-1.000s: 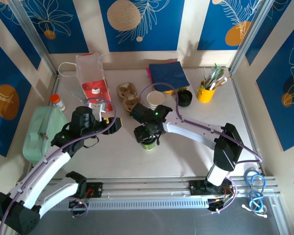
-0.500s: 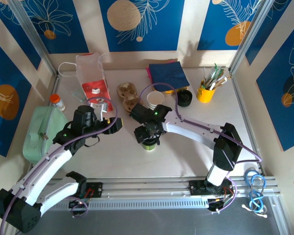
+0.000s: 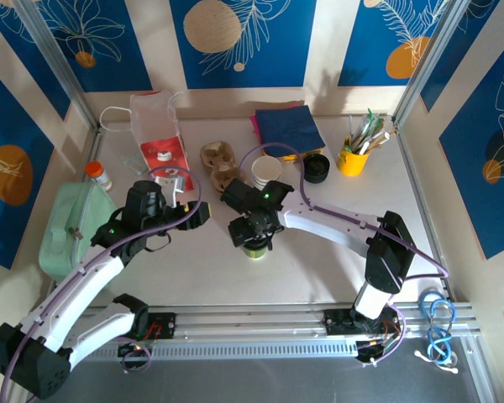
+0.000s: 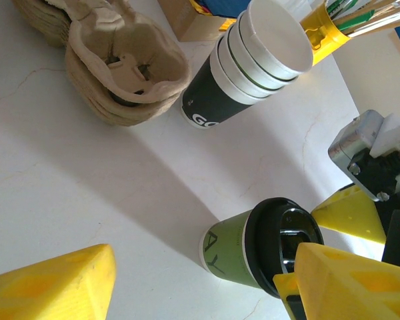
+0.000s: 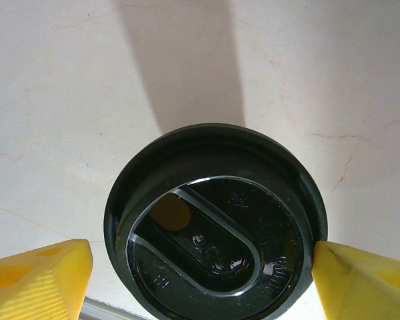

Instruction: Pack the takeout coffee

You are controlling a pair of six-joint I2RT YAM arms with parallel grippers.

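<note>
Right tool (image 3: 252,235) edged left, astride black lid (image 5: 217,220), green cup (image 3: 254,251) mostly covered

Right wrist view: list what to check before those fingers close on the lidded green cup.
1. Right gripper fingers open, one on each side of the black lid: ok.
2. Lid roughly centred between the fingers: ok.
3. Lid seated on the green cup, judged from the left wrist view: ok.
4. Fingers low enough to catch the cup wall rather than the lid: cannot tell.
5. Left gripper apart from the cup: ok.
6. Pulp cup carrier has a free pocket facing up: ok.
</note>
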